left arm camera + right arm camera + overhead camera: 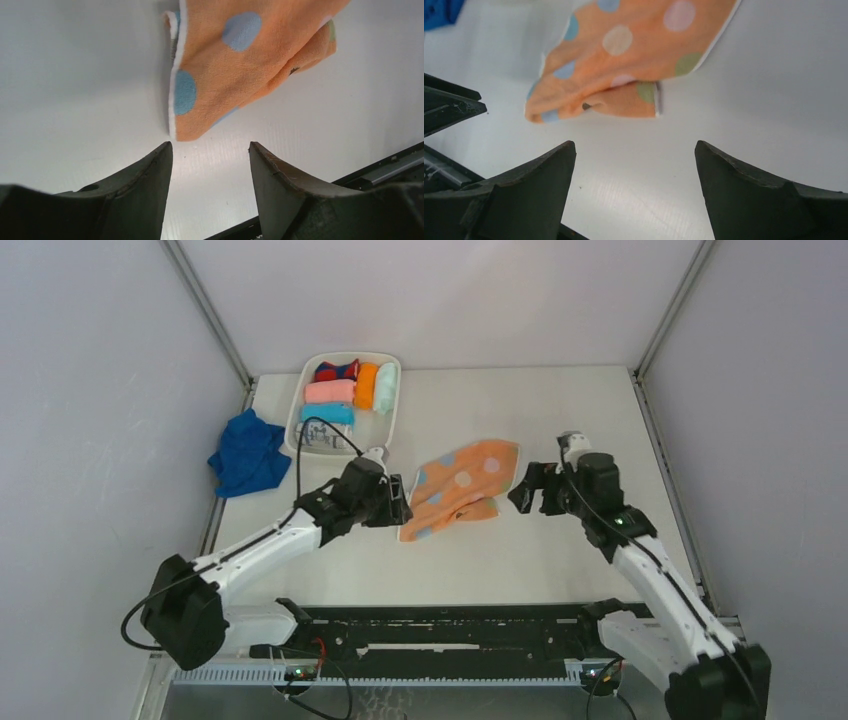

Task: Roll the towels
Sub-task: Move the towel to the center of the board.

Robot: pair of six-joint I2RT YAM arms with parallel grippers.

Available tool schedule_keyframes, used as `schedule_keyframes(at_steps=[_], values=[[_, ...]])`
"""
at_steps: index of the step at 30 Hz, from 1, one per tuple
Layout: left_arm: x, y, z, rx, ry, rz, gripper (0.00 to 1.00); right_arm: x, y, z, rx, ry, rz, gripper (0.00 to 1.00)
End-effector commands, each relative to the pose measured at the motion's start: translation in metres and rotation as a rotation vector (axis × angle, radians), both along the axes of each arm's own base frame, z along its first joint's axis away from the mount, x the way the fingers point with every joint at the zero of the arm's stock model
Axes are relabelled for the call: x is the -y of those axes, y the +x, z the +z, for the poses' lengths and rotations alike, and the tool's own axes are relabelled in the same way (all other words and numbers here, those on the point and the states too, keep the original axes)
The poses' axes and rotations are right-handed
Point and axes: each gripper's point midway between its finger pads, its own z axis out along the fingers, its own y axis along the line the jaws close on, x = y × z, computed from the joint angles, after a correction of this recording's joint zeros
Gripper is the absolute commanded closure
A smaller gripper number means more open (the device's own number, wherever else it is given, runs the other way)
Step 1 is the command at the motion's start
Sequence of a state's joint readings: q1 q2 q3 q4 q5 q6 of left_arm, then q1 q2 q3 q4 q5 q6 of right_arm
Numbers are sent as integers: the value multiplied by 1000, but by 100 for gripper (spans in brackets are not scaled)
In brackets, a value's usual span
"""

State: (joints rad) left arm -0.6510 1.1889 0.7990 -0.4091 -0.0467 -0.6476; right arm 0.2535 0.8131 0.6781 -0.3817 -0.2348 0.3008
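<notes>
Start of rolling, a later towel. The peach-orange spotted towel (462,485) lies mid-table (560,420), mostly flat, its near edge doubled over in a loose fold. No roll is formed yet.

The left hand (400,502) sits low at the towel's 9 o'clock, fingers parted and empty, the near-left corner just ahead of them and untouched. The right hand (528,490) stands at 3 o'clock, spread wide, also empty and near the cloth.

The next move probably calls for the left hand alone to take the near-left corner and straighten it out.

The royal-blue towel (248,452) lies crumpled well apart, at 9 o'clock by the table's edge.
</notes>
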Motion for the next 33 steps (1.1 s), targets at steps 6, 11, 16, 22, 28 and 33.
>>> schedule_keyframes(at_steps=[6,11,16,22,28,33], values=[[52,33,2,24,-62,-72,40,-36,63,-34,-123,30,36,17],[69,36,-12,-31,-89,-107,45,-63,94,-61,-247,50,108,28],[54,37,-35,-49,12,-95,48,-87,108,-93,-337,36,154,31],[29,40,-58,-117,77,-65,50,-104,80,-132,-517,16,184,41],[4,56,-75,-165,130,-22,50,-120,3,-151,-631,6,206,43],[-5,85,-78,-165,149,5,50,-162,-51,-139,-588,4,346,41]])
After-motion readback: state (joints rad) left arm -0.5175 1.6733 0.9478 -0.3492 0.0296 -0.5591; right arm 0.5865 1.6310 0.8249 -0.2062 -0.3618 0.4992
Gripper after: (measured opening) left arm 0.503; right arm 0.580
